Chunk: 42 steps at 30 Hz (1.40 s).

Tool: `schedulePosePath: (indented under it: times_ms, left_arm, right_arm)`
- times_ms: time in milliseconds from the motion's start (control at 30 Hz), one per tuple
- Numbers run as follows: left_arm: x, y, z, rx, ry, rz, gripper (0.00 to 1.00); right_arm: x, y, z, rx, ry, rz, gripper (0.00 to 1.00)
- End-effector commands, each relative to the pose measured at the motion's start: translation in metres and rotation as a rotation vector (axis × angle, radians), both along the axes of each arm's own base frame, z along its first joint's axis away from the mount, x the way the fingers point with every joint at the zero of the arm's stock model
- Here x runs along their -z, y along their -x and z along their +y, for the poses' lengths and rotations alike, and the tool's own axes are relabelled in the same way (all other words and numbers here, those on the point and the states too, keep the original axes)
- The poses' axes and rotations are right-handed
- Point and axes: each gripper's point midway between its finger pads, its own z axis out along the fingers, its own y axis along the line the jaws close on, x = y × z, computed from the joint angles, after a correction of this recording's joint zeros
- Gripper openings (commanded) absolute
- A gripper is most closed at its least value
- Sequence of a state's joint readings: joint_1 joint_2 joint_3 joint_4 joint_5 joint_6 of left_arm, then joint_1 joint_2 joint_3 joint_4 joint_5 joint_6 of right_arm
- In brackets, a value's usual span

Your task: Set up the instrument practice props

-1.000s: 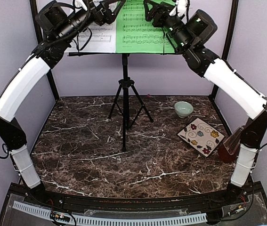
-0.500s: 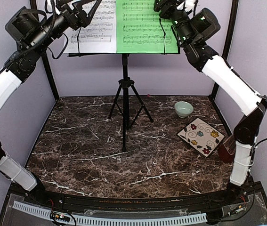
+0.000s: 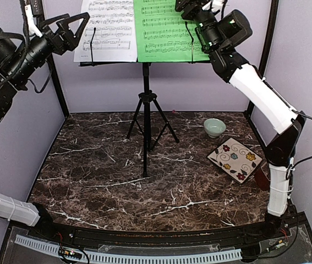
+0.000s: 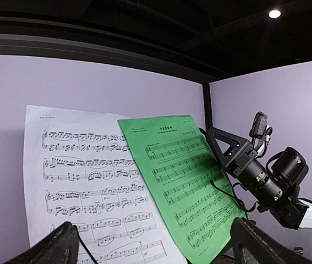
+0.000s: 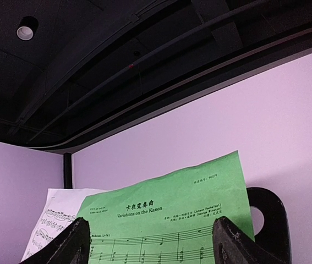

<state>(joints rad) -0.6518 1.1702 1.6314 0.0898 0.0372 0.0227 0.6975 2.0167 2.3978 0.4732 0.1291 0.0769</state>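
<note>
The black music stand (image 3: 146,104) stands on tripod legs mid-table, its ledge high in the top view. A white music sheet (image 3: 109,30) and a green music sheet (image 3: 167,30) rest side by side on it, the green one overlapping the white (image 4: 84,181). My left gripper (image 3: 72,30) hangs open just left of the white sheet, touching nothing. My right gripper (image 3: 195,8) is open at the green sheet's (image 5: 172,214) upper right, facing it. A reddish-brown metronome (image 3: 262,177) sits at the right edge, partly hidden behind my right arm.
A square floral plate (image 3: 235,159) lies at the right on the dark marble table (image 3: 100,176), with a small pale-green bowl (image 3: 214,127) behind it. Purple walls and black frame posts close in the back and sides.
My left arm has swung left and back, off the white sheet. The right gripper has shifted a little up along the green sheet. Both sheets stay on the stand.
</note>
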Motion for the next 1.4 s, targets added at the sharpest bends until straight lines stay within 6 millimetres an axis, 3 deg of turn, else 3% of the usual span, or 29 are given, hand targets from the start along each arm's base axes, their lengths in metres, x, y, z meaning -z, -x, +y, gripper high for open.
schedulePosePath:
  times_ms: [0,367,733,1000,1367]
  left_arm:
    - [0.015,0.002,0.016,-0.062,-0.002,0.037,0.99]
    - [0.051,0.004,0.035,-0.139,-0.04,0.125,0.99]
    - [0.091,0.0,0.024,-0.098,-0.115,0.241,0.99]
    - [0.139,-0.009,0.006,-0.039,-0.189,0.383,0.99]
    - [0.221,-0.027,-0.014,0.001,-0.252,0.57,0.99]
  right_arm:
    - [-0.016,0.016,-0.01,0.0,-0.013,-0.063,0.79]
    - [-0.025,0.049,-0.011,-0.052,0.044,-0.085,0.84]
    - [-0.018,0.084,-0.009,-0.102,0.129,-0.06,0.9]
    - [0.014,0.098,-0.019,-0.115,0.223,0.044,0.91]
    - [0.099,0.113,-0.061,-0.03,0.308,0.23,0.93]
